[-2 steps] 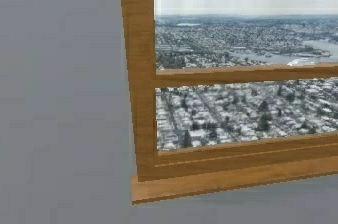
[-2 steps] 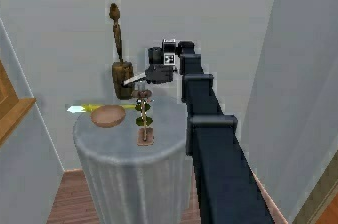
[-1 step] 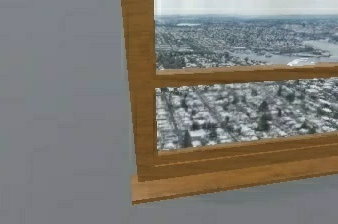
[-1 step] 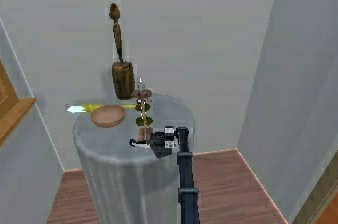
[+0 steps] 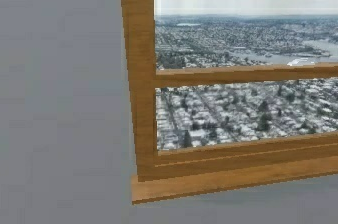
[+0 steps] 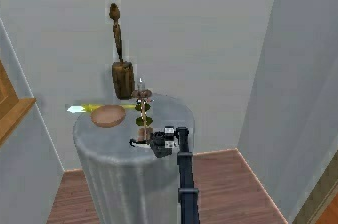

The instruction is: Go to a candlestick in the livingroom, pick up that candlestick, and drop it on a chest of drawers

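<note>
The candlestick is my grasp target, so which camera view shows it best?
The arm side view: the candlestick stands upright on the round table, beside a bowl, with the fingers near its base. The forward view faces a wooden window and grey wall.

window frame [image 5: 140,90]: varnished wood | tablecloth [image 6: 112,170]: matt cloth | candlestick [image 6: 143,102]: perhaps brass

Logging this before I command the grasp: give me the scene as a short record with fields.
surface: round table draped in grey cloth, in a room corner
target: candlestick, upright on the table
gripper: gripper near the candlestick's foot; contact unclear
holding: cannot tell
other items: shallow bowl; dark wooden statue behind it
ahead: wood-framed window in a grey wall
</note>
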Controlling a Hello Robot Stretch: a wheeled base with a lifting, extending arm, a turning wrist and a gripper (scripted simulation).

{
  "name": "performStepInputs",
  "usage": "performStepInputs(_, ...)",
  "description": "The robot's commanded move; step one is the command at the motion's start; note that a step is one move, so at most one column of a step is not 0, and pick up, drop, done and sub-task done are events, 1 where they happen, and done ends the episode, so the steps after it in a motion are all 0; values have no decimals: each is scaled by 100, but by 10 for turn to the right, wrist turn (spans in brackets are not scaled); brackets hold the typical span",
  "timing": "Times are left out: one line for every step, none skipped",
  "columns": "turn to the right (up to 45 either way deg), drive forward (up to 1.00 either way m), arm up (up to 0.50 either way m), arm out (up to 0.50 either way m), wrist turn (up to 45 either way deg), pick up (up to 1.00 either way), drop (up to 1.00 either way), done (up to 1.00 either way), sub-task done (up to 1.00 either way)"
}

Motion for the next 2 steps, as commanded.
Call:
performStepInputs(0,0,10,0,0,0,0,0,0)
performStepInputs(0,0,20,0,0,0,0,0,0)
